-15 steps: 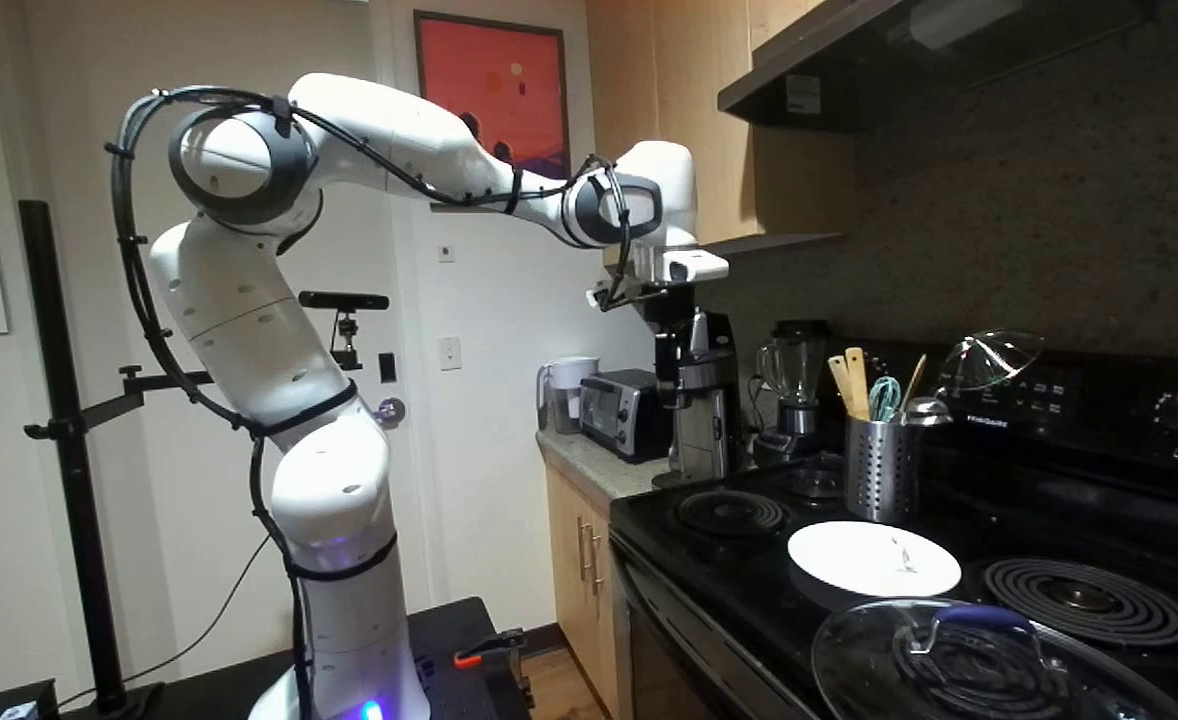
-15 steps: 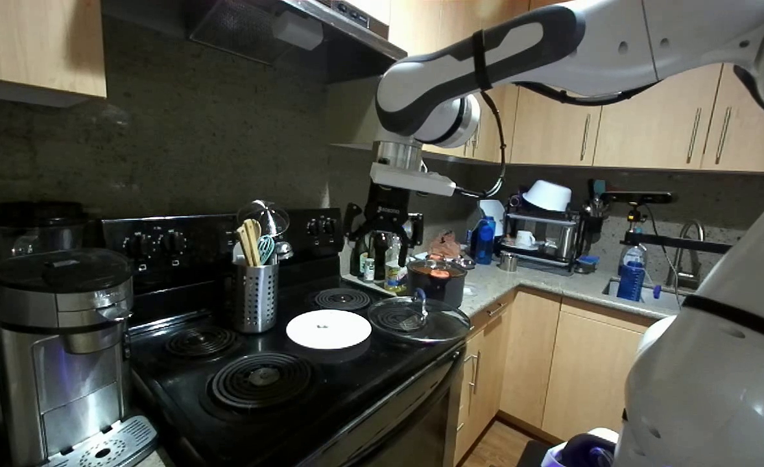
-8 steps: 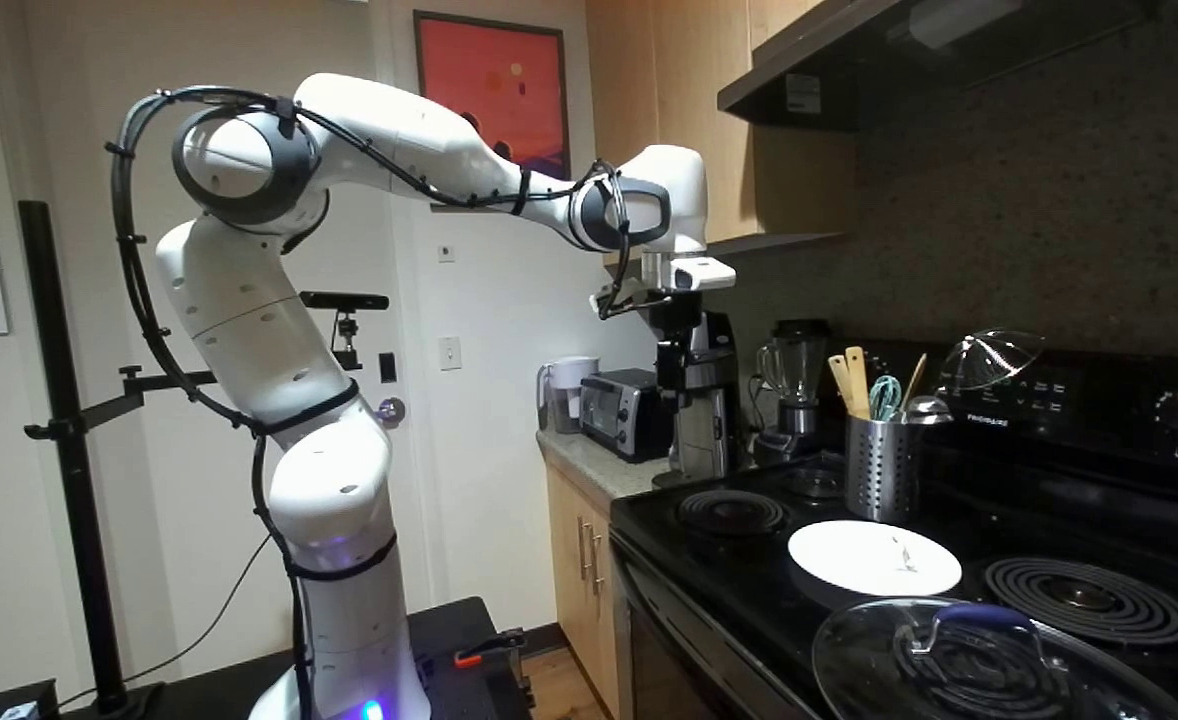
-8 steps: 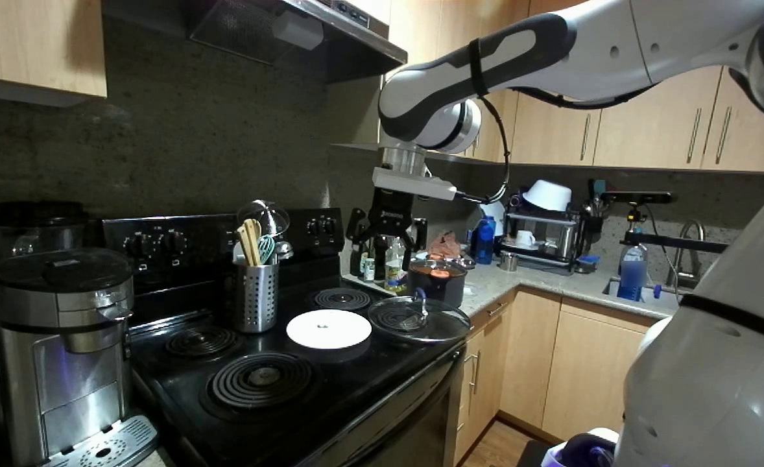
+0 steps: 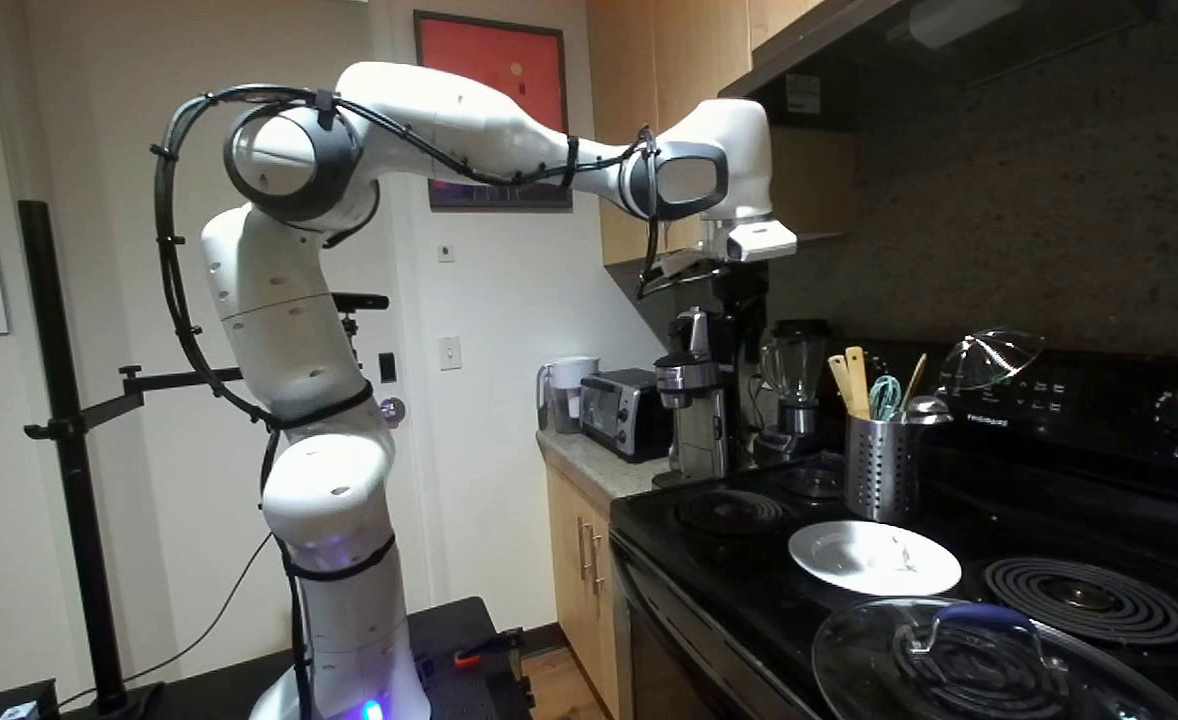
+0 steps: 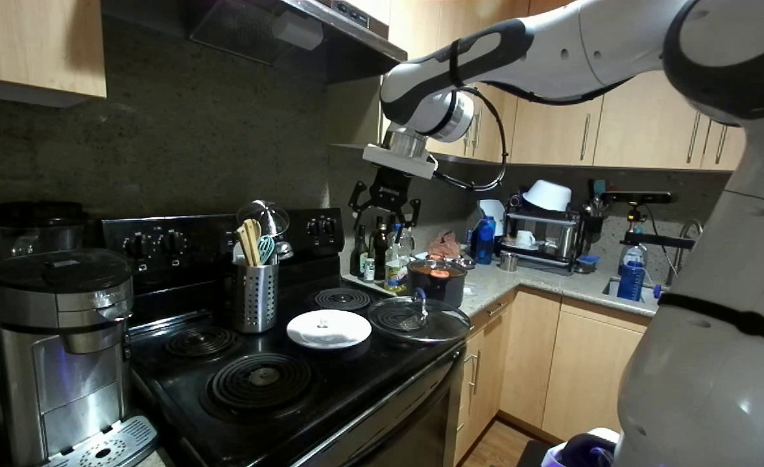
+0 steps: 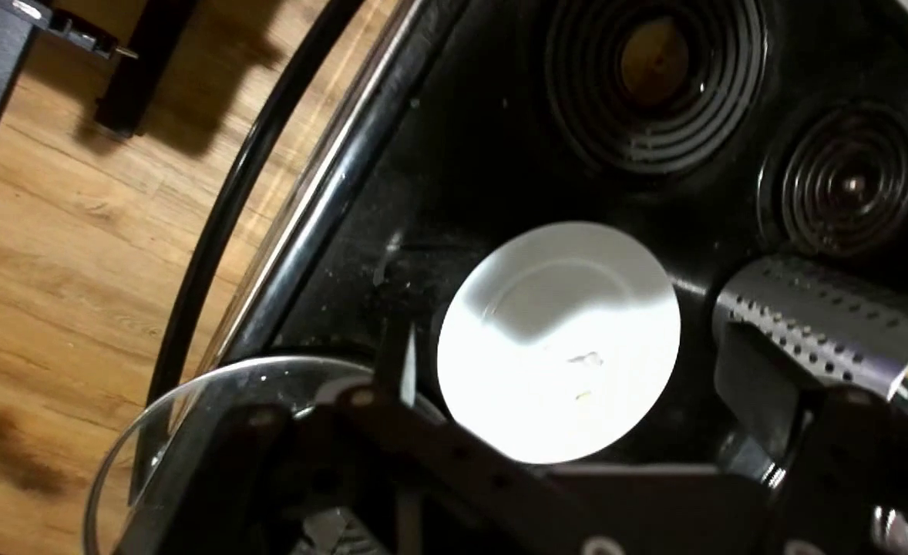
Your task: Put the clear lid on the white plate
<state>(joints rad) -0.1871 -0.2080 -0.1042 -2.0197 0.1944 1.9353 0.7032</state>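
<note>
The clear lid, with a blue handle, lies over a front burner beside the white plate. It shows in both exterior views (image 5: 979, 675) (image 6: 430, 322), and partly behind my gripper in the wrist view (image 7: 250, 389). The white plate lies flat on the stove in both exterior views (image 5: 874, 558) (image 6: 328, 329) and in the wrist view (image 7: 558, 339). My gripper (image 6: 385, 219) is open and empty, tilted, well above the stove. In the wrist view its spread fingers (image 7: 570, 343) frame the plate from above. In an exterior view its dark fingers (image 5: 742, 335) blend with the background.
A perforated steel utensil holder (image 6: 257, 297) stands behind the plate, with a clear strainer-like shape (image 5: 991, 360) above it. A pot (image 6: 437, 283) and bottles (image 6: 379, 250) stand beyond the lid. A coffee machine (image 6: 64, 363) stands beside the stove. A range hood (image 6: 304, 39) hangs above.
The arm has reached further toward the stove and the gripper has risen and tilted, staying open. The plate looks greyer in the exterior views. Lid and plate have not moved.
</note>
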